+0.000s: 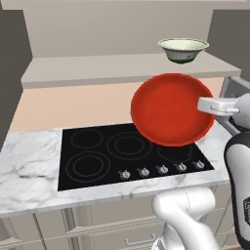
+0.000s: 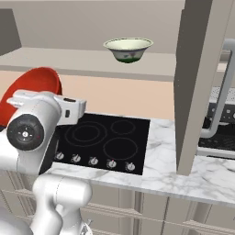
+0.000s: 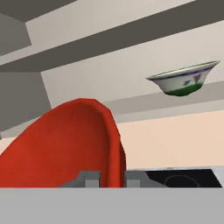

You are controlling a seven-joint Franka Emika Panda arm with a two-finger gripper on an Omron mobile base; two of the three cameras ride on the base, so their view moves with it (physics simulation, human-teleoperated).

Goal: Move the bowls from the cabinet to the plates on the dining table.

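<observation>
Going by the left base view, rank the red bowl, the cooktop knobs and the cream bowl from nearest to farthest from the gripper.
1. Red bowl: held at its right rim by the gripper, tilted above the cooktop.
2. Cooktop knobs: below the gripper, along the cooktop's front edge.
3. Cream bowl: up on the cabinet shelf, behind and above. The knobs and this bowl are close to call.

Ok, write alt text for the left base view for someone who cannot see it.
The gripper holds a red bowl by its rim, tilted on edge above a black cooktop set in a marble counter. Behind, a cream-green bowl sits upright on the open cabinet shelf.
</observation>
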